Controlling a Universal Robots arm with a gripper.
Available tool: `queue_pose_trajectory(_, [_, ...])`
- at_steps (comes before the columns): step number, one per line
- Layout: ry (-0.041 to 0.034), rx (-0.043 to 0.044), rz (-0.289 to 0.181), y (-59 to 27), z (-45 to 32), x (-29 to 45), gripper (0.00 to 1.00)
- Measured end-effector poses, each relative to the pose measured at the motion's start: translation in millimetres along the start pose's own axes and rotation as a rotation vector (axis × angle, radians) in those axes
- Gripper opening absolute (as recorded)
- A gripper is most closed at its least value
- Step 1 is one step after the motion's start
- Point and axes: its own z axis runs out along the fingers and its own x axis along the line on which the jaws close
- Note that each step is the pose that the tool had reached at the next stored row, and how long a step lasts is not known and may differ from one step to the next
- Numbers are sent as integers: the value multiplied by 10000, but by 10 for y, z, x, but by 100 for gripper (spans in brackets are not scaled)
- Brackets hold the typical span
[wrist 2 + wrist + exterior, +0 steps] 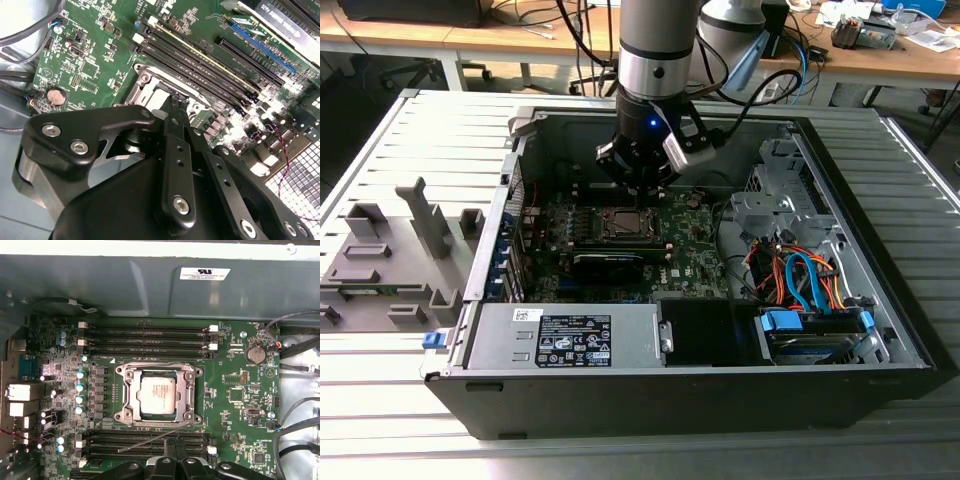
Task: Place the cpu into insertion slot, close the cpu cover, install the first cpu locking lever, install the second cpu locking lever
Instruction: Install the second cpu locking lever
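Your hand (pixel 638 188) hangs just above the insertion slot (pixel 157 395), fingers (pixel 176 112) pressed together, gripping nothing I can see. The cpu (pixel 157 394) sits flat in the slot with the cpu cover (pixel 188 396) down around it. One locking lever (pixel 154 436) sticks out loose beside the socket, likely unlatched.

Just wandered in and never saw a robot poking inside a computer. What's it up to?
A robot arm is working inside an open computer case, its gripper hanging just above the processor socket on the green board. The cpu already sits in the insertion slot, with the cpu cover down around it. One thin locking lever sticks out loose.
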Motion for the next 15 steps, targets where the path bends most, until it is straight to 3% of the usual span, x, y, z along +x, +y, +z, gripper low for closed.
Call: queue_pose_trajectory(15, [1,1,-1,-61,1,2,11])
